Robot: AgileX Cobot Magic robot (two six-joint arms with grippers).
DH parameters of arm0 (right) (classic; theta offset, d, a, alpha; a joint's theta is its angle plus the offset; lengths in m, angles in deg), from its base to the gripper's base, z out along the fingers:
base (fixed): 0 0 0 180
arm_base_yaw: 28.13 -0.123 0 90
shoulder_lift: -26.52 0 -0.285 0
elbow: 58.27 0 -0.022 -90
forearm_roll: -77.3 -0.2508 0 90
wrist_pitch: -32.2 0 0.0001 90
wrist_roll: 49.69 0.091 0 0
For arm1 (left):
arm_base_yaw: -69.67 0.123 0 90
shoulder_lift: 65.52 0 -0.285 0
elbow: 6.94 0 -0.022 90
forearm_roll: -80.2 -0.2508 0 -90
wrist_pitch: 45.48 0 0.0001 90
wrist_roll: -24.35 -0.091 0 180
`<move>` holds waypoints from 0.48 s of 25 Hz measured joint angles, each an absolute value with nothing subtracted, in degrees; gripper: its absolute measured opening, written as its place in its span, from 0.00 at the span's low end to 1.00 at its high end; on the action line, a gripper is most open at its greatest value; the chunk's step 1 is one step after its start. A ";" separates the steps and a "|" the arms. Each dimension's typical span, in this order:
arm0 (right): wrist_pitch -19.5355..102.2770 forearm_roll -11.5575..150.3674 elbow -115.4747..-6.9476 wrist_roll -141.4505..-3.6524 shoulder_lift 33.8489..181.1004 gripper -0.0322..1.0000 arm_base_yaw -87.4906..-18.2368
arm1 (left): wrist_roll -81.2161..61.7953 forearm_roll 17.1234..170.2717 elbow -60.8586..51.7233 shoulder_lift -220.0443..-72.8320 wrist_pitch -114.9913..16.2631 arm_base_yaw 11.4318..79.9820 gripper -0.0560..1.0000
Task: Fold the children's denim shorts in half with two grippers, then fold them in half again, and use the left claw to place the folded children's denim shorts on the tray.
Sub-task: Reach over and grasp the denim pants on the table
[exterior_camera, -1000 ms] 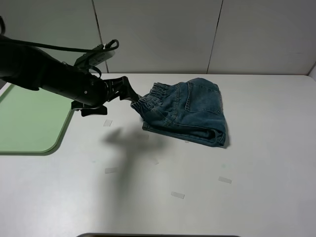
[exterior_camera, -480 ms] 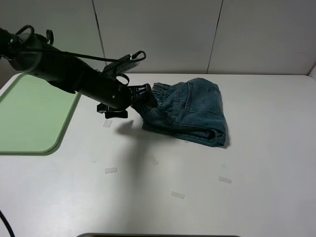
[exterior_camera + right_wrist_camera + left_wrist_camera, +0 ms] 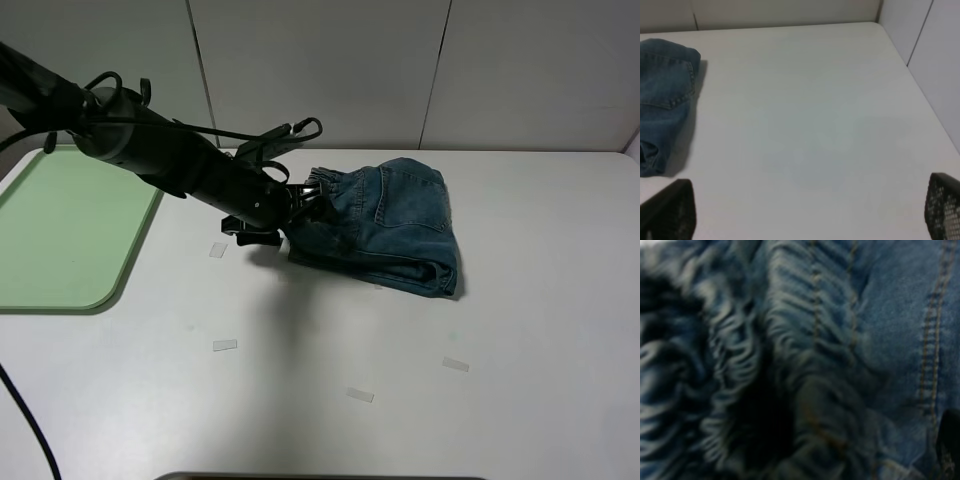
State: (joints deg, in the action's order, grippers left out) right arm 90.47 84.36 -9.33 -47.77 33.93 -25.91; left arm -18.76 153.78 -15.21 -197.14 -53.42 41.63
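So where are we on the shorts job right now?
Folding looks done: the denim shorts lie as a compact bundle on the table. In hand: the left gripper is at the waistband with jaws open, not gripping yet. The right gripper is open over bare table, off to the side. Left: grasp, carry and set them on the green tray.

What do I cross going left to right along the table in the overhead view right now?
tray → left claw, at the gathered waistband → children's denim shorts, folded → bare white table.
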 joint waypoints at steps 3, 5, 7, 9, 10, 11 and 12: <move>90.47 84.53 -9.33 -47.77 33.93 0.70 -25.91 | -18.76 154.02 -14.11 -197.96 -53.26 40.89 0.98; 90.47 84.53 -9.33 -47.77 33.93 0.70 -25.91 | -18.76 154.50 -13.79 -198.22 -53.13 40.51 0.98; 90.45 84.53 -9.33 -47.77 33.93 0.70 -25.91 | -18.76 154.87 -13.52 -198.54 -52.88 40.25 0.98; 90.45 84.53 -9.33 -47.77 33.93 0.70 -25.91 | -18.76 155.09 -13.40 -198.61 -52.27 39.83 0.98; 90.45 84.53 -9.33 -47.77 33.93 0.70 -25.91 | -18.83 155.09 -13.33 -198.66 -52.16 39.72 0.98; 90.45 84.53 -9.33 -47.77 33.93 0.70 -25.91 | -18.83 155.14 -13.27 -198.66 -52.10 39.73 0.98; 90.45 84.53 -9.33 -47.77 33.93 0.70 -25.91 | -18.83 155.26 -13.27 -198.66 -52.10 39.73 0.97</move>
State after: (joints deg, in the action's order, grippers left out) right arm 90.45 84.53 -9.33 -47.77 33.93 -25.91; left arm -18.83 155.26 -13.27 -198.66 -52.10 39.73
